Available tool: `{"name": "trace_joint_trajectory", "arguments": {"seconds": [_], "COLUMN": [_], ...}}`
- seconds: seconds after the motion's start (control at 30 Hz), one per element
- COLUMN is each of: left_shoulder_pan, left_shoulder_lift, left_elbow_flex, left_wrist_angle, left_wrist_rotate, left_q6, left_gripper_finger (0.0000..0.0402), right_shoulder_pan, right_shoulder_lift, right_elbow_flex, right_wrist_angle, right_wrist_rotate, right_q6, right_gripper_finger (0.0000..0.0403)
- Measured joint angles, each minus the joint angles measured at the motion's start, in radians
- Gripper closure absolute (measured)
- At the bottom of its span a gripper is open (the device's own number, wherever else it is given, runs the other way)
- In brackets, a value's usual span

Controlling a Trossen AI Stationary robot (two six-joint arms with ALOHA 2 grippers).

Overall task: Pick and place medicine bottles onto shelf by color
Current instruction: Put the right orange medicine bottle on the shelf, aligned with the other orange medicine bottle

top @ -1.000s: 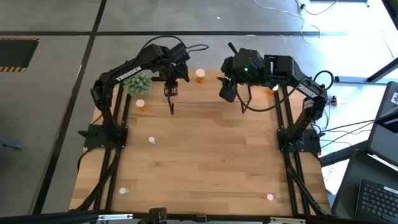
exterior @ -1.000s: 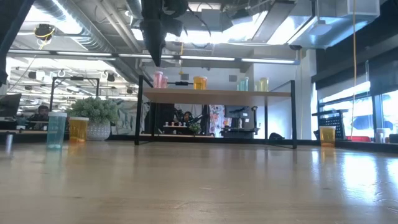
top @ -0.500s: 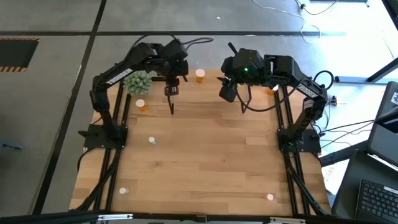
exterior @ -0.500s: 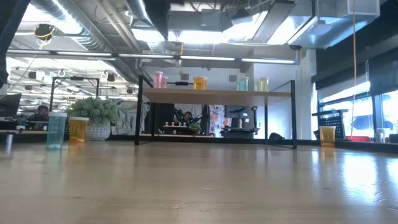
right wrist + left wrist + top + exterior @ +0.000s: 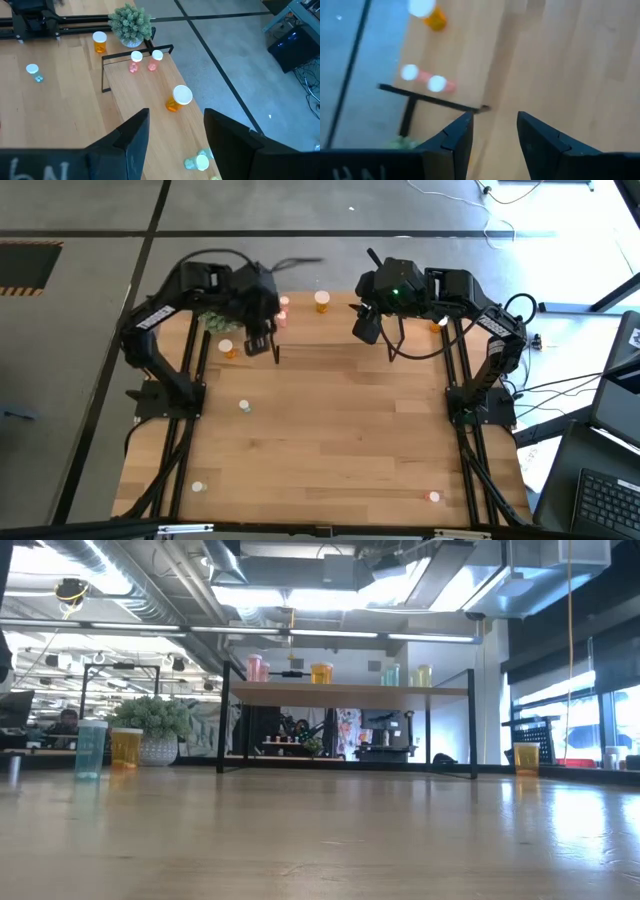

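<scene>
The shelf [image 5: 345,692] stands along the table's far edge. It carries two pink bottles [image 5: 135,56] at its left end, then an orange one [image 5: 177,97] and pale green-yellow ones [image 5: 390,674]. My left gripper [image 5: 492,132] hovers open and high, just near and left of the shelf's left end [image 5: 257,346], with nothing between its fingers. My right gripper [image 5: 175,135] hangs open above the shelf's right half, also with nothing between its fingers. On the table, an orange bottle [image 5: 229,348] stands by the plant and another orange one [image 5: 526,757] stands at the far right.
A spiky green potted plant [image 5: 220,315] sits at the far left, beside the shelf's left end. Small bottles stand loose on the tabletop: a pale one [image 5: 243,406] at mid left, one at the near left [image 5: 198,486] and a pink-red one at the near right [image 5: 433,497].
My left gripper has risen out of the low view. It has drawn back from the shelf's left end toward the table's left and near edges, turning a little. The pink bottles it had hidden from above now show in the high view. Its fingers stay open.
</scene>
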Motion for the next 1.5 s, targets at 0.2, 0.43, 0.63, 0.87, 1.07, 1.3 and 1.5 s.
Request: {"name": "trace_joint_trajectory", "arguments": {"seconds": [0.2,0.43,0.63,0.87,1.07,1.3,1.5], "left_shoulder_pan": [-0.114,-0.233,-0.307,-0.34,-0.341,-0.342,-0.341], "left_shoulder_lift": [-0.01,-0.009,-0.009,-0.009,-0.009,-0.009,-0.009], "left_elbow_flex": [-0.001,-0.003,-0.003,-0.003,-0.003,-0.003,-0.003], "left_wrist_angle": [-0.006,-0.005,-0.005,-0.005,-0.005,-0.005,-0.005], "left_wrist_rotate": [-0.007,-0.049,-0.069,-0.128,-0.152,-0.152,-0.192], "left_q6": [-0.231,-0.473,-0.566,-0.57,-0.521,-0.472,-0.463], "left_gripper_finger": [0.0255,0.0255,0.0255,0.0255,0.0255,0.0255,0.0255], "right_shoulder_pan": [0.0,-0.001,-0.001,0.0,0.0,0.051,0.083], "right_shoulder_lift": [0.0,0.0,0.0,0.0,-0.034,-0.136,-0.232], "right_elbow_flex": [0.0,0.0,0.0,-0.001,-0.007,-0.008,-0.008], "right_wrist_angle": [0.057,0.059,-0.049,-0.272,-0.272,-0.272,-0.273], "right_wrist_rotate": [-0.005,-0.041,-0.148,-0.288,-0.485,-0.413,-0.049], "right_q6": [0.005,0.05,0.002,0.086,0.223,0.277,0.469], "right_gripper_finger": [0.0212,0.0212,0.0212,0.0212,0.0212,0.0212,0.0212]}}
